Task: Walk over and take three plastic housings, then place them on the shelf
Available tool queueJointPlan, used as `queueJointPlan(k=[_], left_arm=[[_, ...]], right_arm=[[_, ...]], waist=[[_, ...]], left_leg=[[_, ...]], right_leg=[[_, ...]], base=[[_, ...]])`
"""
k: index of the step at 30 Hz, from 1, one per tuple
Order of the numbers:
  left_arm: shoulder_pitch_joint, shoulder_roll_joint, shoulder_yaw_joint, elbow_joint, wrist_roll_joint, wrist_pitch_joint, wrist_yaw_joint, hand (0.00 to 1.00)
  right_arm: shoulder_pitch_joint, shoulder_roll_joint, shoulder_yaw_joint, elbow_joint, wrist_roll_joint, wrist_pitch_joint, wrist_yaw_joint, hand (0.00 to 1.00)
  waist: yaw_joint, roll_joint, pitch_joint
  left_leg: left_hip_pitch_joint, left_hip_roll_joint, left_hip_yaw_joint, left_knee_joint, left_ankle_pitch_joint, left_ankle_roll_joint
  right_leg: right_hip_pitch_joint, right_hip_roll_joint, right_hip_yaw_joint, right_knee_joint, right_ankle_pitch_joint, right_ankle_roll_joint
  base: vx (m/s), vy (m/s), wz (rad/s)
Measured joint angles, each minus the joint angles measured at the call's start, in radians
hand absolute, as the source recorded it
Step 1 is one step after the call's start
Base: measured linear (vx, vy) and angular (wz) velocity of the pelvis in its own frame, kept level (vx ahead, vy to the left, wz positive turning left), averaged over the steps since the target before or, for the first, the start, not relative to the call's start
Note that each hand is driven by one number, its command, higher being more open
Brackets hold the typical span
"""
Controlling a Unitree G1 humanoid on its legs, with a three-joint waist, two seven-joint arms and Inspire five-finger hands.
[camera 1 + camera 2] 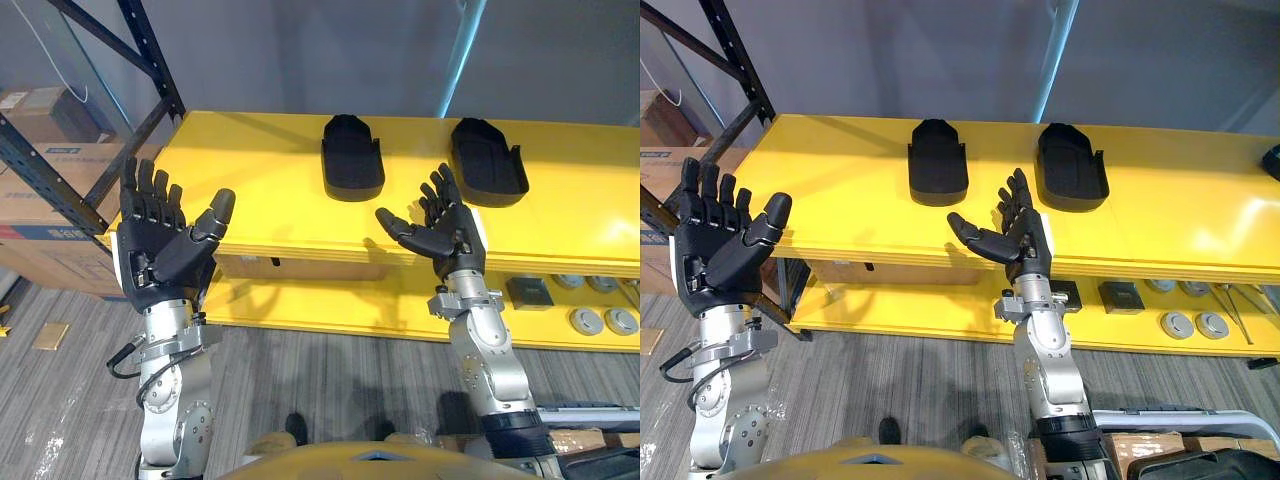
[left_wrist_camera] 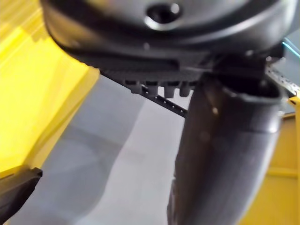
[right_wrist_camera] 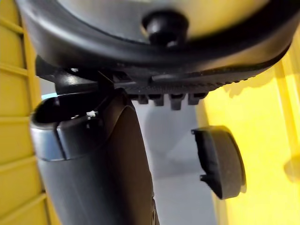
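Left housing (image 1: 352,158), right housing (image 1: 488,162): flat on yellow shelf (image 1: 250,205), nr back edge, apart, prob. for single grabs. Left robot hand (image 1: 160,245), right robot hand (image 1: 447,232): spread, empty, by front edge

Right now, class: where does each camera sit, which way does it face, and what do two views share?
Left eye view: head, looking down at yellow shelf; left hand, right hand open.
Right eye view: head, same downward look, same hands.
Left wrist view: along its own hand towards shelf, grey wall.
Right wrist view: along its hand towards a black housing.
Both eye views share left housing, right housing.
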Motion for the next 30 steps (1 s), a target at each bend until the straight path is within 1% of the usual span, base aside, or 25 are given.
queueJointPlan(k=[5,7,8,10,13,14,16,20,22,25,30], left_arm=[[-0.001,0.000,-0.019,0.000,0.000,0.000,0.005,1.00],[-0.004,0.000,-0.028,0.000,0.000,0.000,0.028,1.00],[-0.005,0.000,-0.030,0.000,0.000,0.000,0.034,1.00],[-0.023,-0.001,-0.032,0.000,0.000,-0.001,0.051,1.00],[-0.030,-0.001,-0.034,0.000,0.000,-0.002,0.068,1.00],[-0.045,-0.001,-0.033,0.000,0.000,-0.003,0.076,1.00],[-0.062,-0.001,-0.034,0.000,0.000,-0.003,0.080,1.00],[-0.083,-0.001,-0.033,0.000,0.000,-0.007,0.083,1.00],[-0.083,-0.001,-0.033,0.000,0.000,-0.007,0.083,1.00],[-0.082,-0.001,-0.033,0.000,0.000,-0.016,0.083,1.00],[-0.081,-0.001,-0.033,0.000,0.000,-0.023,0.083,1.00]], right_arm=[[-0.093,0.010,0.002,0.101,-0.002,0.000,-0.056,1.00],[-0.170,0.010,-0.001,0.130,-0.002,0.000,-0.076,1.00],[-0.188,0.010,-0.003,0.137,-0.002,0.000,-0.077,1.00],[-0.259,0.010,-0.015,0.157,-0.003,0.000,-0.077,1.00],[-0.300,0.010,-0.017,0.184,-0.022,0.002,-0.077,1.00],[-0.317,0.007,-0.018,0.193,-0.041,0.002,-0.077,1.00],[-0.348,0.003,-0.019,0.224,-0.041,0.005,-0.075,1.00],[-0.422,-0.035,-0.021,0.255,-0.040,0.004,-0.071,1.00],[-0.437,-0.050,-0.024,0.262,-0.039,0.003,-0.067,1.00],[-0.438,-0.056,-0.027,0.262,-0.039,0.003,-0.064,1.00],[-0.447,-0.056,-0.028,0.262,-0.039,0.003,-0.064,1.00]], waist=[[0.001,0.005,0.006],[0.001,0.017,0.040],[0.001,0.020,0.047],[0.002,0.028,0.100],[0.005,0.031,0.110],[0.009,0.034,0.124],[0.013,0.035,0.132],[0.019,0.047,0.174],[0.020,0.053,0.186],[0.020,0.054,0.188],[0.020,0.058,0.198]], left_leg=[[-0.037,0.000,-0.019,0.000,0.013,0.001],[-0.062,0.000,-0.022,0.003,0.025,0.006],[-0.069,0.000,-0.022,0.004,0.027,0.005],[-0.075,0.000,-0.027,0.004,0.035,0.010],[-0.094,-0.001,-0.032,0.004,0.041,0.011],[-0.095,0.000,-0.036,0.004,0.044,0.012],[-0.103,-0.001,-0.041,0.005,0.047,0.013],[-0.103,-0.005,-0.047,0.005,0.049,0.014],[-0.104,-0.006,-0.050,0.005,0.049,0.014],[-0.103,-0.006,-0.056,0.005,0.049,0.014],[-0.099,-0.008,-0.056,0.005,0.050,0.015]], right_leg=[[-0.029,0.001,-0.017,0.003,0.002,-0.001],[-0.054,0.001,-0.018,0.004,0.011,-0.003],[-0.061,0.001,-0.018,0.004,0.013,-0.003],[-0.066,0.001,-0.019,0.007,0.015,-0.003],[-0.083,0.001,-0.022,0.010,0.015,-0.003],[-0.086,0.000,-0.022,0.018,0.015,-0.004],[-0.093,-0.001,-0.029,0.019,0.015,-0.005],[-0.092,-0.005,-0.035,0.022,0.014,-0.005],[-0.092,-0.007,-0.040,0.026,0.011,-0.007],[-0.095,-0.010,-0.044,0.039,0.005,-0.012],[-0.094,-0.012,-0.043,0.044,0.005,-0.012]], base=[[0.00,0.005,0.13],[-0.01,0.011,0.04],[-0.03,0.015,0.05],[-0.02,0.014,0.06],[0.00,0.013,0.06],[0.04,0.007,0.10],[0.04,0.006,0.09],[0.01,0.009,0.03],[-0.01,0.015,0.04],[0.00,0.010,0.04],[0.00,0.000,0.00]])
